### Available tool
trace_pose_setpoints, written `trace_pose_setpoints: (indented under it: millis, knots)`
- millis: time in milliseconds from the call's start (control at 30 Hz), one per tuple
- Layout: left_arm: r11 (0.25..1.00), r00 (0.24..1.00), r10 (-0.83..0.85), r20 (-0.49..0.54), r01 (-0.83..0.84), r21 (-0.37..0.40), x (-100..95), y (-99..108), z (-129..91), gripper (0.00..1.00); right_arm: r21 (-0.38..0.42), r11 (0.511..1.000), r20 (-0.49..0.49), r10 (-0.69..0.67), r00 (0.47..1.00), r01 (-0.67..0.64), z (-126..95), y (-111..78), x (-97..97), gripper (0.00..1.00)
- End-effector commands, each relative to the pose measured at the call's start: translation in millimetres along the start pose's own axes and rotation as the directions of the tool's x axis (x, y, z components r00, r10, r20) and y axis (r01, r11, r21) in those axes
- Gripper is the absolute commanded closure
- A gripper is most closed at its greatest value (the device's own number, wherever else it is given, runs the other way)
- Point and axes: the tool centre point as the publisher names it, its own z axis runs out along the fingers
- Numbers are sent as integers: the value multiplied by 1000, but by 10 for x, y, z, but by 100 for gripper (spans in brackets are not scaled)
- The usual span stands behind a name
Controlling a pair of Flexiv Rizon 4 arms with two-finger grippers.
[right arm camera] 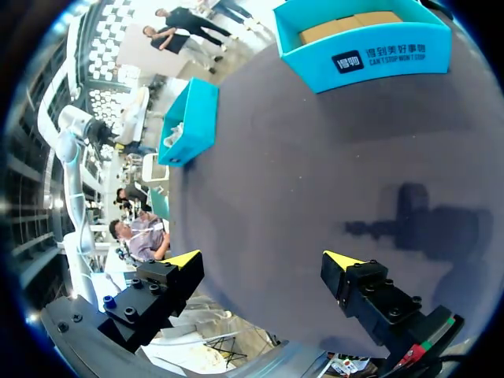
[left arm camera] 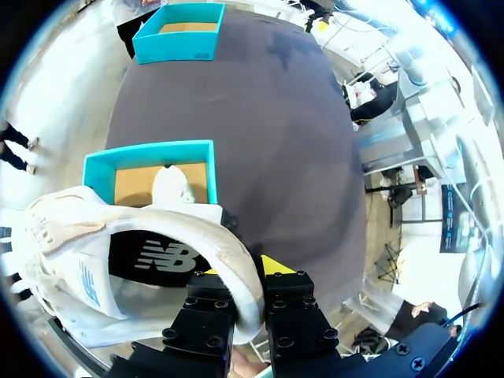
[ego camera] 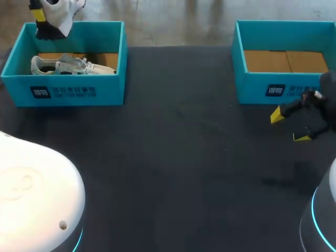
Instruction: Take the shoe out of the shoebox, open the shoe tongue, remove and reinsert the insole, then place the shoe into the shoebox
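Clamping shoe (left arm camera: 94, 236) by collar in left gripper (left arm camera: 242, 272), hanging above left box (ego camera: 113, 86) holding second shoe (ego camera: 68, 65). Spreading right gripper (ego camera: 289, 126) wide, empty, well right of left box. Showing dark label (ego camera: 63, 92) on box front, logo (left arm camera: 167, 257) on insole (left arm camera: 126, 264).

The left tool (left arm camera: 242, 272) holds a shoe (left arm camera: 181, 224) over a shoebox (left arm camera: 150, 150) with another shoe (left arm camera: 173, 187) inside. A second shoebox (right arm camera: 370, 51) stands on the counter (right arm camera: 315, 157) ahead of the right tool (right arm camera: 264, 261).
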Motion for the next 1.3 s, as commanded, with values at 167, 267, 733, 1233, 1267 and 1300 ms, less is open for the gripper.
trace_pose_setpoints:
  millis: [167,267,733,1233,1267,1300]
  knots:
    - [1000,998,8,-65,-9,-13,-52,27,-55,100,-1,1000,3,1,1000,-1,9,-6,5,0]
    - [1000,998,8,-65,-9,-13,-52,27,-55,100,-1,1000,3,1,1000,-1,9,-6,5,0]
    - [1000,998,-22,-54,21,-10,-137,123,-82,100,-1,1000,3,1,1000,-1,9,-6,5,0]
    - [946,962,249,-109,-266,-187,-327,648,63,100,-1,1000,3,1,1000,-1,9,-6,5,0]
    - [924,948,298,-110,-315,-216,-311,670,75,100,-1,1000,3,1,1000,-1,9,-6,5,0]
    - [914,942,317,-115,-335,-227,-317,704,73,100,-1,1000,3,1,1000,-1,9,-6,5,0]
